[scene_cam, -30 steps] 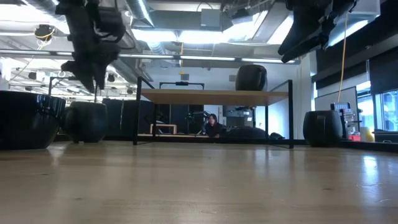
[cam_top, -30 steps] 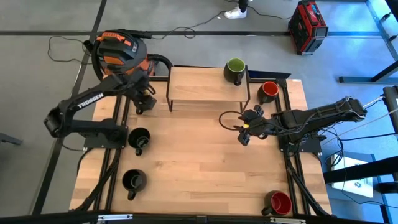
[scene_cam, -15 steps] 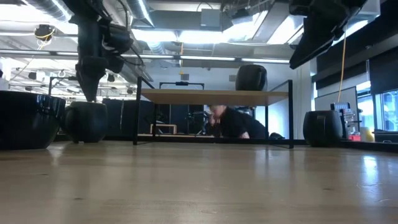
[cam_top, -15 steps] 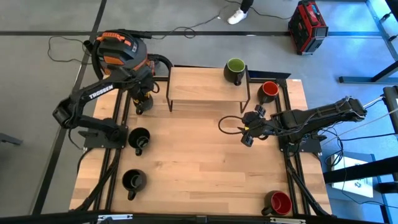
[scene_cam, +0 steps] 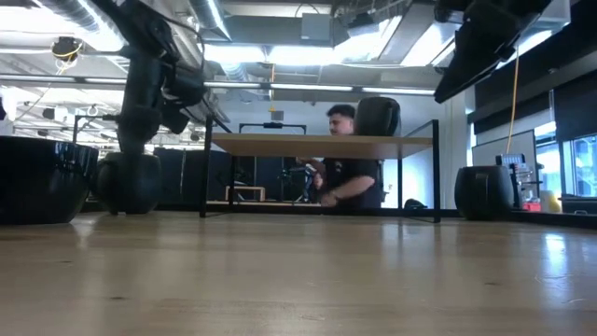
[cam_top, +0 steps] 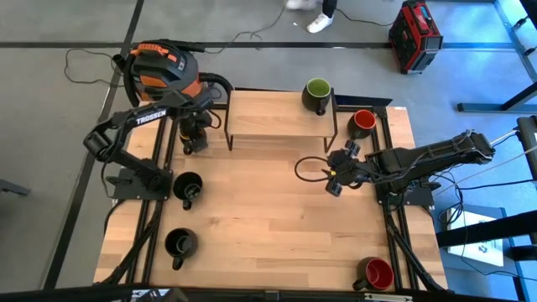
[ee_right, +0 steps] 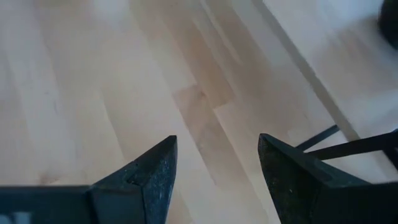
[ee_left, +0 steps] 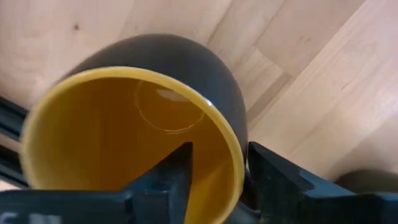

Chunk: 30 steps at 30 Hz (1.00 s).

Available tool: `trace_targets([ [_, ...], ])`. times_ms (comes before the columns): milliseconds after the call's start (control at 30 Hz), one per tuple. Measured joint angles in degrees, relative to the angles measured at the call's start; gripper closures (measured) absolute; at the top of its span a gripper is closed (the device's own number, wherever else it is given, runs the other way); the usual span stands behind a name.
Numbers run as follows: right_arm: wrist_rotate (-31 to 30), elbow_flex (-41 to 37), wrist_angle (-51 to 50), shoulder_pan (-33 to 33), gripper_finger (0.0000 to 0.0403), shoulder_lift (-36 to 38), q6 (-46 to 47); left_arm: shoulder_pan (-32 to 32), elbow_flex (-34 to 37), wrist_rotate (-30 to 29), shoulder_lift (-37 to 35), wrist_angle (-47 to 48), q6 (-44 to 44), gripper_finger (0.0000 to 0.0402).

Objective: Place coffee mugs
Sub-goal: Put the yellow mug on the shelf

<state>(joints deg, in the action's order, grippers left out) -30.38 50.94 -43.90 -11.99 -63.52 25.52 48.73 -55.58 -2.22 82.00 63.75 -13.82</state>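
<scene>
The yellow-orange-inside mug [ee_left: 143,124] stands on its base at the table's far left, beside the shelf, and shows dark in the low view [scene_cam: 131,182]. My left gripper [cam_top: 195,134] is open and points down over it. One finger [ee_left: 177,171] is inside the cup and the other finger [ee_left: 270,177] is outside its rim. The green mug [cam_top: 317,95] sits on the shelf. One red mug [cam_top: 362,123] is at the far right and another red mug [cam_top: 376,273] at the near right. Two black mugs [cam_top: 188,186] [cam_top: 179,243] stand on the left. My right gripper [cam_top: 330,180] hovers open over bare wood right of centre. My left gripper comes from above and straddles the yellow mug's rim [ee_left: 235,163], one finger inside the cup and one outside. The inner finger stands apart from the wall. Whether the outer finger touches the mug's dark outer side, I cannot tell. The mug rests on the table.
A wooden shelf on black metal legs [cam_top: 277,113] stands at the far middle. An orange and black shop vacuum [cam_top: 164,71] sits beyond the far left corner. A person [scene_cam: 345,173] moves behind the table. The middle of the table [cam_top: 268,226] is bare wood.
My left gripper has come down over the yellow mug and turned more upright, while that arm's elbow swung toward the far edge. The mug has stayed in place. The person behind the table has risen into view.
</scene>
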Motion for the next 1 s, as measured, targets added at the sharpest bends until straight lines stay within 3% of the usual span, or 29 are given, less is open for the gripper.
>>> trace_targets([
  [267, -2.15, 0.00, 0.09, 0.00, 0.0189, 0.00, 0.00, 0.48, 0.14, 1.00, 0.31, 0.17, -2.76, 0.0379],
  [433, -2.05, 0.00, 0.11, 0.00, 0.0189, 0.00, 0.04, -0.87, -2.70, -2.10, -2.39, 4.69, -1.78, 0.0385],
  [833, -0.93, 0.00, 0.53, 0.00, 0.0189, 0.00, 1.58, -10.73, -31.15, -3.87, -6.26, 19.11, 7.57, 0.0386],
  [1000, -0.93, 0.00, 0.53, 0.00, 0.0189, 0.00, 1.63, -14.96, -41.91, 1.65, -6.25, 19.07, 10.67, 0.0386],
])
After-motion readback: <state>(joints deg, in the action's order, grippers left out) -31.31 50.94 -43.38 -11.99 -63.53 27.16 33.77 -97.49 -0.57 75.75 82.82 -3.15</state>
